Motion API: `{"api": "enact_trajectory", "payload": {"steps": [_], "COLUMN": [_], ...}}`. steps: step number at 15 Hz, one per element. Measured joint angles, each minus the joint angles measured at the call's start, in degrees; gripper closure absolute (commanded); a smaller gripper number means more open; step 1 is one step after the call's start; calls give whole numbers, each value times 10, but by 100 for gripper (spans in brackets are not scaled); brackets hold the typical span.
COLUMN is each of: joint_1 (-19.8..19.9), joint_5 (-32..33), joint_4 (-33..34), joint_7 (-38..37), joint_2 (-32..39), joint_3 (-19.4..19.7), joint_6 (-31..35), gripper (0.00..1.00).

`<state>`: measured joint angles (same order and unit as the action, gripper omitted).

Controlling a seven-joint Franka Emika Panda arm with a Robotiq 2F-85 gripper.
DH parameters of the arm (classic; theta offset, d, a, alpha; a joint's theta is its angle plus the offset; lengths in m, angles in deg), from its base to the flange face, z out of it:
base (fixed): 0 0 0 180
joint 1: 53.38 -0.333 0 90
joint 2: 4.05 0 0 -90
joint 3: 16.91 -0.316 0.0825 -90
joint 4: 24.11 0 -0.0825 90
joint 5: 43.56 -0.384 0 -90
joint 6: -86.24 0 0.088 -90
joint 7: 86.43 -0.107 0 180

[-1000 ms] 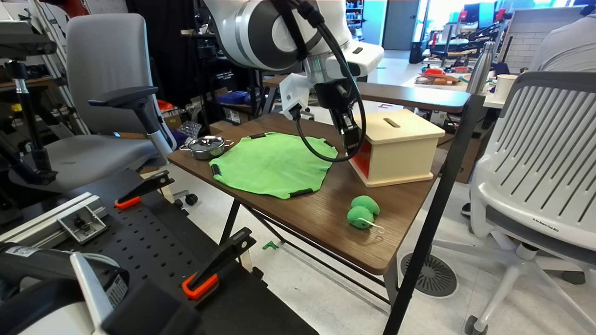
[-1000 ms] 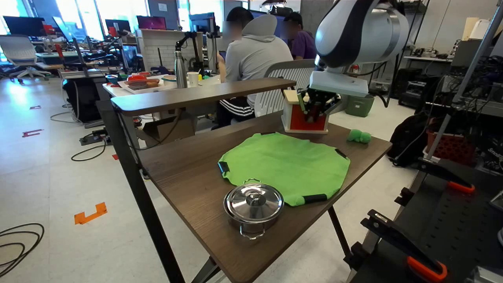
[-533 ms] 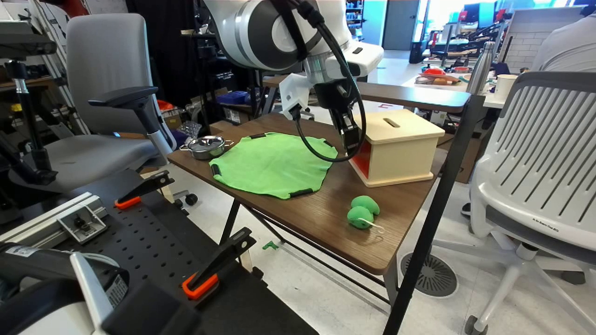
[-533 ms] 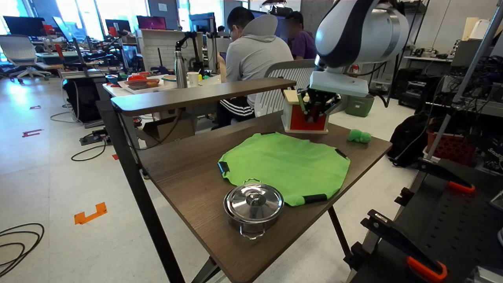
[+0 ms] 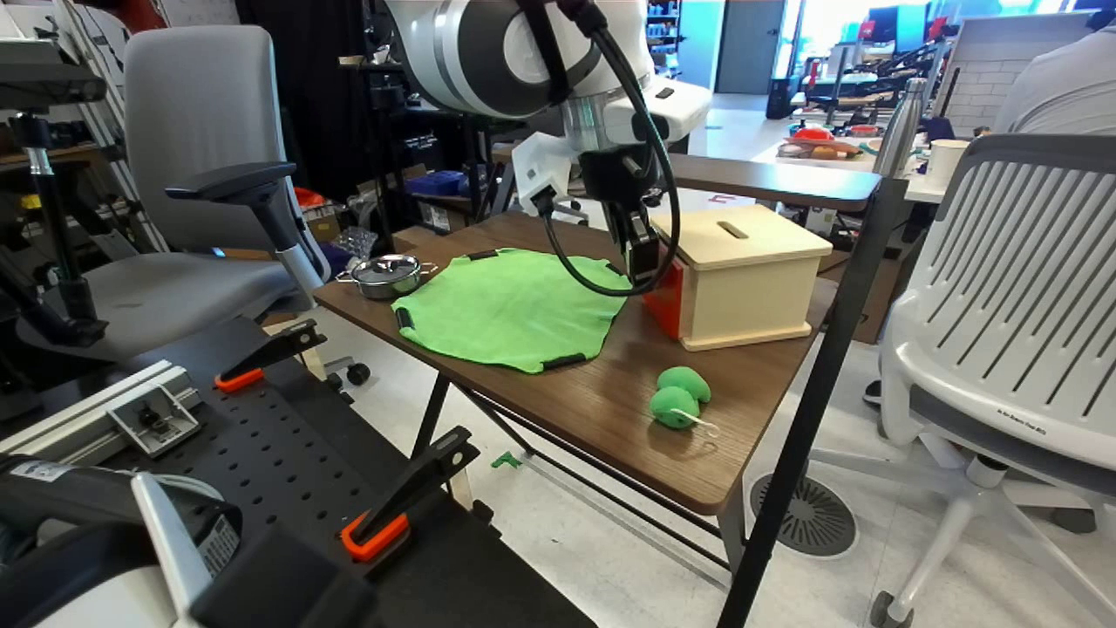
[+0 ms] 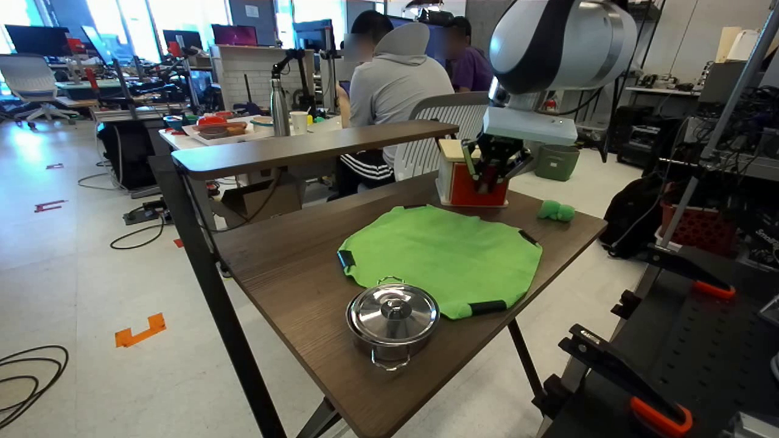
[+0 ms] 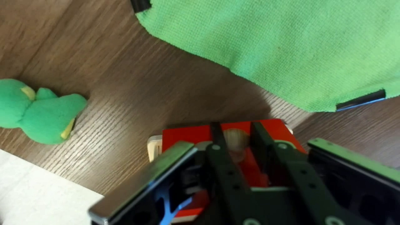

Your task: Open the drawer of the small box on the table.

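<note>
Slightly open drawer (image 5: 665, 305), knob (image 7: 236, 141) in claw (image 7: 236, 135).

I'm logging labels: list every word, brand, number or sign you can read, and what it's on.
No text reads clearly.
Pale slatted plastic chair: print too small.
Black rounded casing, an exterior view's lower left: pale stickers, blurred.
Nearer black clamp with orange-red end: marking too small.
Black item at an exterior view's right edge: white lettering, blurred.
Green plastic bin: white mark, too small.
White wall sheet: too small.
</note>
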<state>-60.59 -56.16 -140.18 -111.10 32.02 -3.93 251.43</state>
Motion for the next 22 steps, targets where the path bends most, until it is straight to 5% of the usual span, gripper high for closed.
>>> {"api": "enact_trajectory", "payload": {"steps": [10,12,14,20,22], "joint_1": [62,67,69,69,70], "joint_5": [-1,-1,-1,-1,-1], "joint_4": [-23,-27,-30,-39,-39], "joint_7": [40,44,47,53,55], "joint_2": [-37,-40,-41,-41,-41], "joint_3": [-68,-74,-78,-84,-84], "joint_6": [-90,-92,-98,-146,-159], "gripper": [93,48,42,1,0]}}
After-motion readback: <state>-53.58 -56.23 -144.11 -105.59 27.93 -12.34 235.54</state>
